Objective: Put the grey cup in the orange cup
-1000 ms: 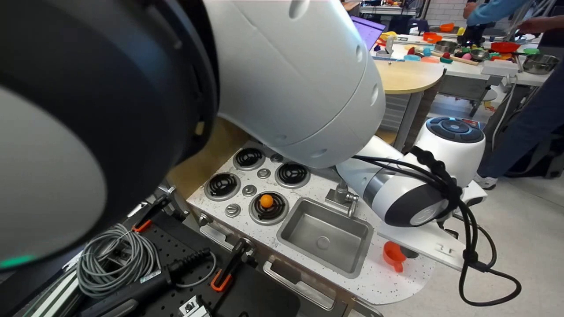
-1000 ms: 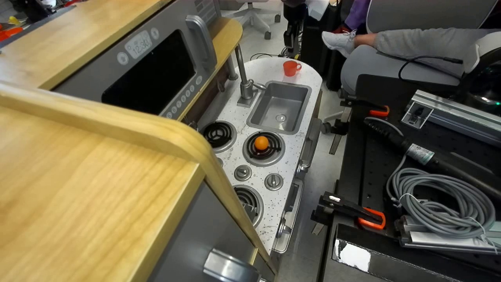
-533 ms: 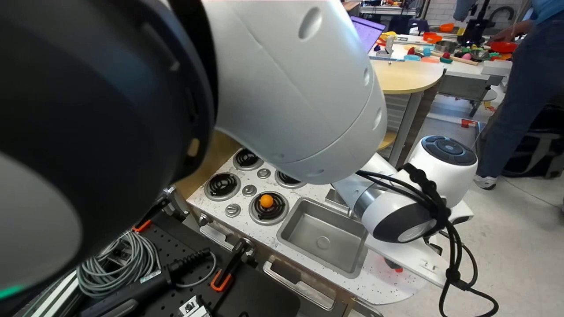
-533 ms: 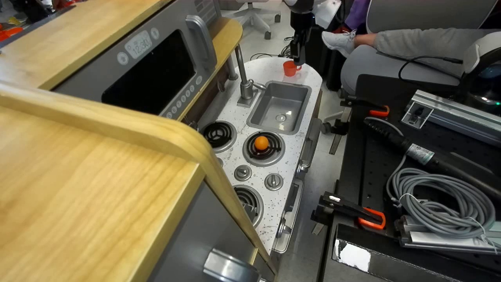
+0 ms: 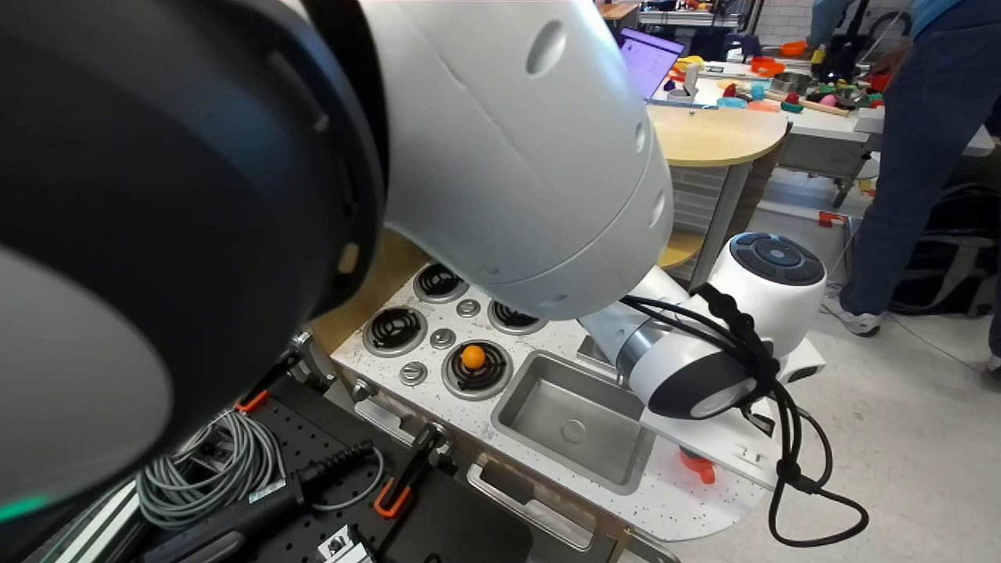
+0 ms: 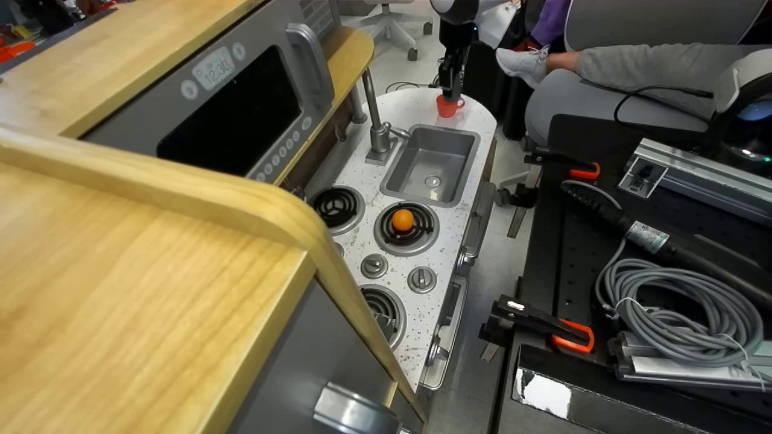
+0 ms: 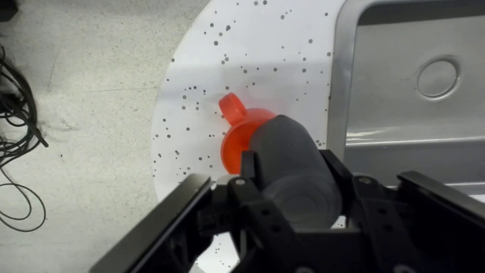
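Note:
The orange cup (image 7: 234, 148), red-orange with a side handle, stands on the white speckled counter. It also shows in both exterior views (image 6: 447, 109) (image 5: 701, 469), partly covered by the arm in one of them. My gripper (image 7: 290, 163) is shut on the grey cup (image 7: 286, 146), with one finger on each side of it. The grey cup's far end overlaps the orange cup's opening in the wrist view. In an exterior view the grey cup (image 6: 452, 93) is right over the orange cup's rim, in front of its back part. I cannot tell whether its lower end is inside.
A metal sink (image 7: 341, 94) lies beside the orange cup, with a faucet (image 6: 381, 137) at its side. An orange ball (image 6: 403, 220) sits on a stove burner. The counter's rounded edge (image 7: 159, 94) is close to the cup.
My gripper has come down with the grey cup to the orange cup. Over the last half second it has shifted sideways, from the handle side to over the opening.

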### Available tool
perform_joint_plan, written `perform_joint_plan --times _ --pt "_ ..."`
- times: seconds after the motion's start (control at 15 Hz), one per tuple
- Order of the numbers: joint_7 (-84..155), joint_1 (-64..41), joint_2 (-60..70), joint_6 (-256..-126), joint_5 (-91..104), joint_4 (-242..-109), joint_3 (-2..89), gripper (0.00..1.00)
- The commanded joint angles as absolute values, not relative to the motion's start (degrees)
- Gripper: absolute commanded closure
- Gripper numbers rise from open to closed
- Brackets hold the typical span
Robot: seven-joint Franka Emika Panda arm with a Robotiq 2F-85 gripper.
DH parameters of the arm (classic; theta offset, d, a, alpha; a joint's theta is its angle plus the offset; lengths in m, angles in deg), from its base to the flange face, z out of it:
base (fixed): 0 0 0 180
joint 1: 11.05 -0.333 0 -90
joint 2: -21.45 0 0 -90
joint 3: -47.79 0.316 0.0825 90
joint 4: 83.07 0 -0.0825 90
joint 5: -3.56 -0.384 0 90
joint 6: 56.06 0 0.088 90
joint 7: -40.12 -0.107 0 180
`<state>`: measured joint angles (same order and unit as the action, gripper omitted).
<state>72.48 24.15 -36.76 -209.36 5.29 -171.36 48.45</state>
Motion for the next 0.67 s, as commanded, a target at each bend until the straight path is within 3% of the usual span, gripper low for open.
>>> perform_joint_plan --times 0.0,0.6 --pt "74.1 24.7 -36.9 -211.5 5.8 -171.6 49.0 0.8" --pt "73.4 24.7 -40.0 -210.5 5.8 -166.9 48.2 0.8"
